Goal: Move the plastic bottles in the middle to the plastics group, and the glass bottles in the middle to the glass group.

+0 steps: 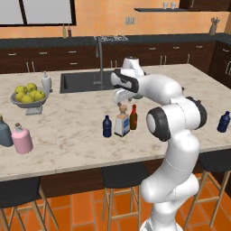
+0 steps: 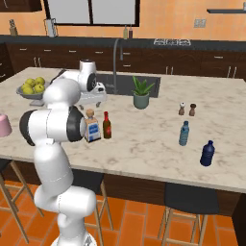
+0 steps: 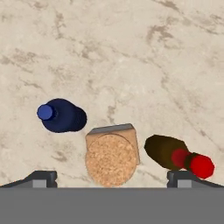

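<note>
You've got the marble bench (image 1: 67, 131) w/ the sink (image 1: 81, 81) at its far side, arm bent over the middle. Fruit bowl (image 1: 29, 97) sits far left in the left base view, white bottle (image 1: 46, 82) just behind it; the right base view adds a potted plant (image 2: 141, 93) by the sink and two small shakers (image 2: 186, 109).

Glass group: grey-blue bottle (image 1: 4, 131) and pink bottle (image 1: 21, 139) stand side by side at the left edge of the left base view; right base view catches just the pink one's edge. Plastics group: teal-blue bottle (image 2: 184, 133) and darker blue bottle (image 2: 207, 153) near each other, best seen in the right base view.

Middle trio stands upright in a row, close together: navy bottle (image 1: 107, 126), square clear bottle (image 1: 122, 122), brown bottle (image 1: 133, 117). Hand view looks straight down on them, cork top between the other two.

Claw (image 3: 111, 179) hovers above the cork bottle, tips spread wide, nothing held.
</note>
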Controlling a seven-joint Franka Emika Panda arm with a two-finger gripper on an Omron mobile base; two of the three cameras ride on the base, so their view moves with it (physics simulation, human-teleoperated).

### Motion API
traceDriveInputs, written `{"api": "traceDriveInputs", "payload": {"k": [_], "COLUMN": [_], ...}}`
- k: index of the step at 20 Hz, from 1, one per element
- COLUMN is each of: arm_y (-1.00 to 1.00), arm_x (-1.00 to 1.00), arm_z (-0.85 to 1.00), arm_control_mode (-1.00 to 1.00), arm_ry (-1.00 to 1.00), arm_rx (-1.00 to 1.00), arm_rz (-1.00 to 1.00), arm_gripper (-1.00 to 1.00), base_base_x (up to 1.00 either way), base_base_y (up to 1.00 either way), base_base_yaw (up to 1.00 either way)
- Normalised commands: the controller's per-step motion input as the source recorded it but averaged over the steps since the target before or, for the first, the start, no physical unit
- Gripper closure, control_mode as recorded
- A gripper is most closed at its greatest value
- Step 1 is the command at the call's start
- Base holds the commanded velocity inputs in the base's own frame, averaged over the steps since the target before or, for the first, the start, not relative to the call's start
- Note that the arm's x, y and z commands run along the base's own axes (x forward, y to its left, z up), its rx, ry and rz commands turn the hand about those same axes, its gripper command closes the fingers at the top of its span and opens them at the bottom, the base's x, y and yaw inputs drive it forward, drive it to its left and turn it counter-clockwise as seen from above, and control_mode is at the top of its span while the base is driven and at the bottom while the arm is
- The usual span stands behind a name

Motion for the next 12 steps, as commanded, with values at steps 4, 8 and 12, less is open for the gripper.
{"api": "traceDriveInputs", "payload": {"k": [4,8,12], "arm_y": [0.04,0.03,0.03], "arm_x": [0.0,-0.13,-0.01], "arm_z": [-0.3,-0.18,-0.18], "arm_control_mode": [-1.0,-1.0,-1.0], "arm_ry": [0.0,0.0,0.0], "arm_rx": [0.0,0.0,0.0], "arm_rz": [0.04,0.04,0.02], "arm_gripper": [-1.0,-1.0,-1.0], "base_base_x": [0.0,0.0,0.0], "base_base_y": [0.0,0.0,0.0], "base_base_yaw": [0.0,0.0,0.0]}}
